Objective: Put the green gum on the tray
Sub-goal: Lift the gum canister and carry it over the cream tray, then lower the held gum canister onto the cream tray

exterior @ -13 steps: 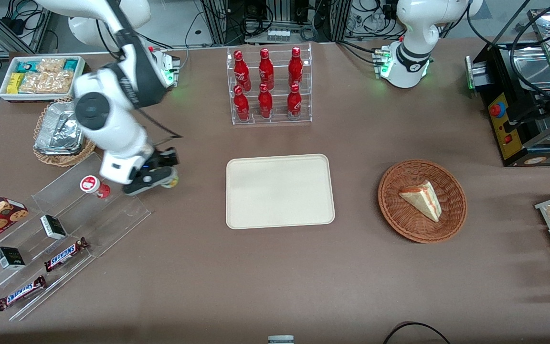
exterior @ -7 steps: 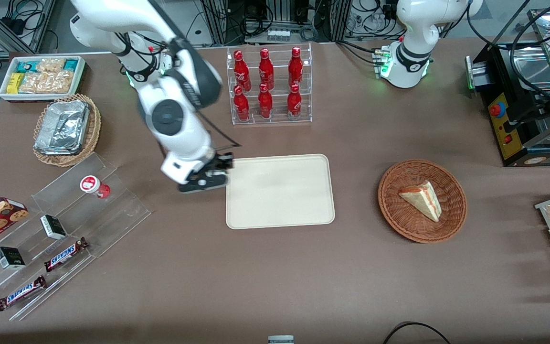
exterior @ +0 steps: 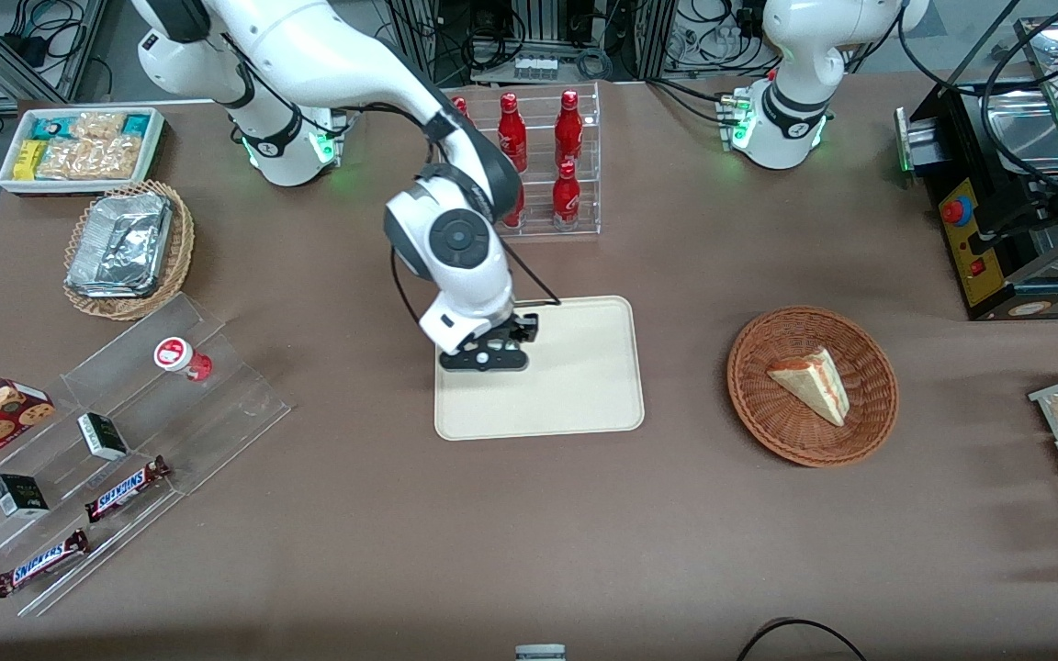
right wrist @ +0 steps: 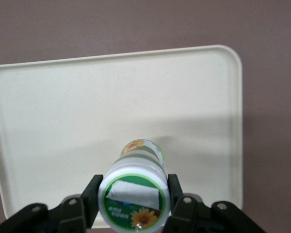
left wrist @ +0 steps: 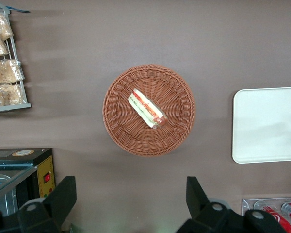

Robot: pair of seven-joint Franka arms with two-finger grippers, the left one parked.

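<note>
My gripper [exterior: 485,358] hangs over the cream tray [exterior: 584,386], near the tray's edge toward the working arm's end. In the right wrist view the green gum [right wrist: 134,193], a small bottle with a white lid and green-rimmed sunflower label, sits between the fingers [right wrist: 92,194] of the gripper [right wrist: 134,200], which is shut on it. The bottle is held above the tray [right wrist: 63,111]. In the front view the gum is hidden under the hand.
A clear rack of red cola bottles [exterior: 568,197] stands farther from the camera than the tray. A wicker basket with a sandwich [exterior: 812,384] lies toward the parked arm's end. A red-lidded small bottle [exterior: 178,358] and snack bars rest on the clear stepped shelf [exterior: 125,441].
The right arm has carried the gum from beside the stepped shelf, across the table, to over the tray. The red bottle on the shelf has stayed put.
</note>
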